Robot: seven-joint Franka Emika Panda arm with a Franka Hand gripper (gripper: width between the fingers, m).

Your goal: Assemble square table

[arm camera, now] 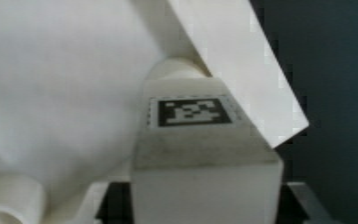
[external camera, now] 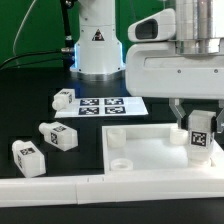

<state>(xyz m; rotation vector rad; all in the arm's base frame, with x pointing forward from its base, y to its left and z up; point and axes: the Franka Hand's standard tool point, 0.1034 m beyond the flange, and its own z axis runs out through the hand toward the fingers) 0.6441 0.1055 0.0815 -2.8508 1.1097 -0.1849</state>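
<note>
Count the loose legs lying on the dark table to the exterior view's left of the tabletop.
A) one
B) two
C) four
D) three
D: three tagged legs lie there: the far leg beside the marker board, the middle leg and the near leg. The fourth leg is over at the right side of the tabletop.
</note>
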